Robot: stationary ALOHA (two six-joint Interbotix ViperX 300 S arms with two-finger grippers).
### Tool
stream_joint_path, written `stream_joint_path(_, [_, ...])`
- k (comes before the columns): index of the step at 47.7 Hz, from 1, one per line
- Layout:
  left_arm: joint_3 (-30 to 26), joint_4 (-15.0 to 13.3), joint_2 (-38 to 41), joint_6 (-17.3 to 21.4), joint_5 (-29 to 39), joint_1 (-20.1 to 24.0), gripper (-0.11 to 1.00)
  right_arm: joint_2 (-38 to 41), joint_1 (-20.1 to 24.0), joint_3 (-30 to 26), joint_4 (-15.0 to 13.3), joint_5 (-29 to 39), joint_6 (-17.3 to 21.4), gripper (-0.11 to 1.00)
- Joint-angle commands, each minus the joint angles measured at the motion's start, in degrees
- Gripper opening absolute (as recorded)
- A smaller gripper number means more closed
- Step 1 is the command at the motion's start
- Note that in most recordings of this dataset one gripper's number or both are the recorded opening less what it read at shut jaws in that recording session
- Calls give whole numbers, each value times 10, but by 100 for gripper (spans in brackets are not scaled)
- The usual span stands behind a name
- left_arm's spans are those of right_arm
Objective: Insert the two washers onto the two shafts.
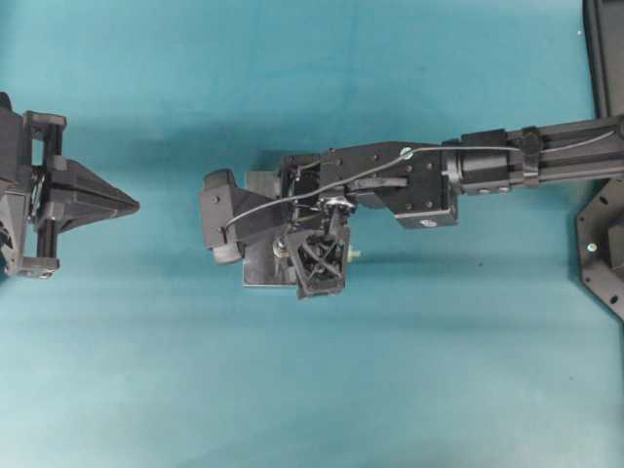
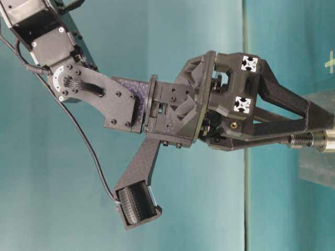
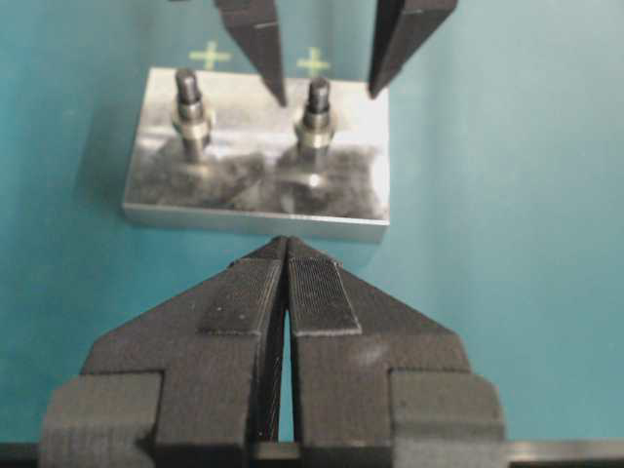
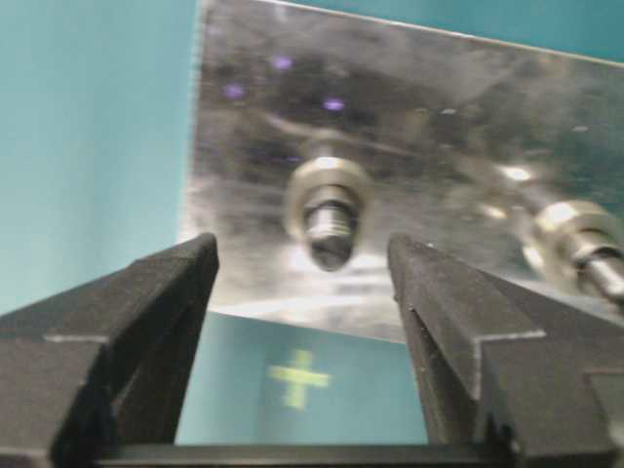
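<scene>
While the right hand [image 4: 302, 283] hangs spread wide, holding nothing, astride 1 shaft [image 4: 330, 226], the washer [image 4: 330, 185] rings it on the plate [image 4: 439, 127] (left hand [image 3: 286, 268] clenched, empty).

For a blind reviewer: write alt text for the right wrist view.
The right end effector hangs open over a shiny metal block, its fingers either side of an upright shaft with a washer seated around it. A second shaft stands at the right edge, teal table beyond.
</scene>
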Motion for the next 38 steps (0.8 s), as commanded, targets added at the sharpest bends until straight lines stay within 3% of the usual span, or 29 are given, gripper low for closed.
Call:
stream_joint_path(1, [-11,1,-1,-2,-3,0,0,-11,4,-11,3,-4,-4,70])
stream_joint_path(15, [-11,1,-1,-2,-3,0,0,-4,-28,-11,-10,-54,6,68])
stream_joint_path(23, [-11,1,-4,-2,-2,0,0,-4,-33,-11,-11,-47,5,66])
stream_joint_path(38, [-11,1,-4,-2,-3,0,0,-11,12,-23,-1,5,0,57])
